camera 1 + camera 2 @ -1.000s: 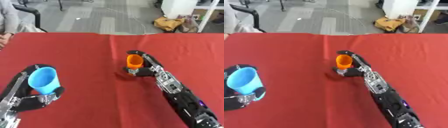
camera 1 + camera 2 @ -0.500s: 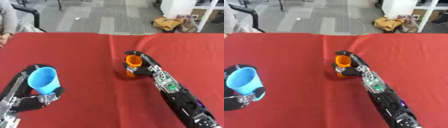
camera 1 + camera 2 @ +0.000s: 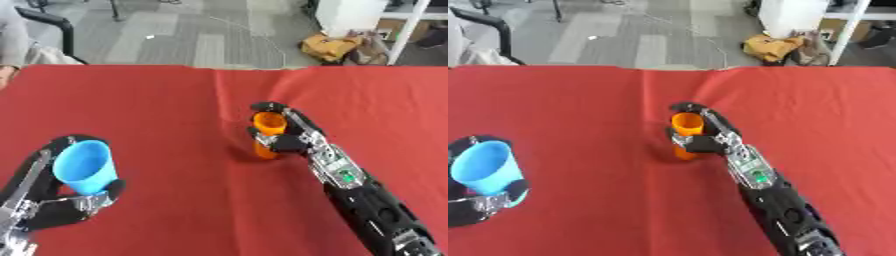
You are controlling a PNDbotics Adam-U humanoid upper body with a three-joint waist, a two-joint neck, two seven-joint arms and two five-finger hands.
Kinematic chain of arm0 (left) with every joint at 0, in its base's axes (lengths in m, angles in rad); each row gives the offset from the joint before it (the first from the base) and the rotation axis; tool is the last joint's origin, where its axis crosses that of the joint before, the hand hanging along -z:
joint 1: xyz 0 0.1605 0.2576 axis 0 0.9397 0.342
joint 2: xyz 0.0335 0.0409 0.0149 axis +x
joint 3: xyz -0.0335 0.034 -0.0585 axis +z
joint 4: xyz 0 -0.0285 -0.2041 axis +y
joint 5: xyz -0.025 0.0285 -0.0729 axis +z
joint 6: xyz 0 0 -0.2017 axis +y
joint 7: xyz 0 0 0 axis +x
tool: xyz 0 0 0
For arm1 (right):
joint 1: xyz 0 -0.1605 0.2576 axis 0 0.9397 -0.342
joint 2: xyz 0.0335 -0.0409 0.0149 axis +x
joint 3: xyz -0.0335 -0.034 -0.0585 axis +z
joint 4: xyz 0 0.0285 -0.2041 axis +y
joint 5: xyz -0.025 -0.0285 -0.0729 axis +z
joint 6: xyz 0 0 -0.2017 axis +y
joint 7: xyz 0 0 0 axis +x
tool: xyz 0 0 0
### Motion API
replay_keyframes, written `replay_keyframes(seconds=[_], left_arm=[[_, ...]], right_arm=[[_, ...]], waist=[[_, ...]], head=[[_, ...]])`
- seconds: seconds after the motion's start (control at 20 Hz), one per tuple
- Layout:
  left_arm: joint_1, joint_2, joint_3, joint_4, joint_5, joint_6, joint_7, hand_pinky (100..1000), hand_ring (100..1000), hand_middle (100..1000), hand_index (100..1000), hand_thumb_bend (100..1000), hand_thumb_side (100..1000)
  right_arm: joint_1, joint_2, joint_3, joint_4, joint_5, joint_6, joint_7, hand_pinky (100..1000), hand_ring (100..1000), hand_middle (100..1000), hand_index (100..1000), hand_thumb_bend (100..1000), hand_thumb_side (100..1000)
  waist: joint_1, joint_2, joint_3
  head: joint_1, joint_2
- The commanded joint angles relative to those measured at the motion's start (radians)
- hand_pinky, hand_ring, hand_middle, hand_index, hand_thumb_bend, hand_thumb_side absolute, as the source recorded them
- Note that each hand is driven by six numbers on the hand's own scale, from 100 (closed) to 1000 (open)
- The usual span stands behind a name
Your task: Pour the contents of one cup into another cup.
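Orange cup [image 3: 267, 134] now stands upright mid-table, held in the right hand's [image 3: 296, 139] curled grip, while the left hand [image 3: 61, 207] keeps clasping the blue cup [image 3: 84, 167] near the table's left edge, so pouring hasn't begun.

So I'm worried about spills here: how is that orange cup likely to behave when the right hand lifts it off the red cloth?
The orange cup looks narrower at the base than at the rim, so it could tip easily if nudged. It seems a small, stiff plastic cup, probably light. The right hand has fingers curled round it, which should steady it. Its contents cannot be seen.
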Motion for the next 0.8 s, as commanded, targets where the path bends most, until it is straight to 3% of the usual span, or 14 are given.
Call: replay_keyframes(seconds=[0.05, 0.45, 0.8], left_arm=[[0.004, 0.037, 0.0, -0.02, -0.01, -0.003, 0.003, 381, 491, 509, 682, 523, 100], [0.027, 0.083, -0.032, 0.031, -0.05, -0.021, -0.035, 376, 489, 505, 675, 532, 100], [0.009, 0.089, -0.059, 0.092, -0.117, -0.055, -0.081, 378, 490, 506, 675, 536, 100]], right_arm=[[-0.014, -0.06, 0.005, -0.083, -0.025, -0.005, 0.016, 469, 445, 607, 806, 148, 100], [-0.033, -0.15, 0.052, -0.238, -0.042, -0.021, 0.07, 477, 453, 613, 811, 199, 100], [-0.068, -0.179, 0.088, -0.329, -0.067, -0.017, 0.088, 476, 453, 615, 812, 211, 100]], waist=[[0.0, -0.024, -0.003], [-0.015, -0.039, -0.027], [-0.027, -0.051, -0.046]], head=[[0.004, -0.011], [0.017, -0.012], [0.028, -0.008]])
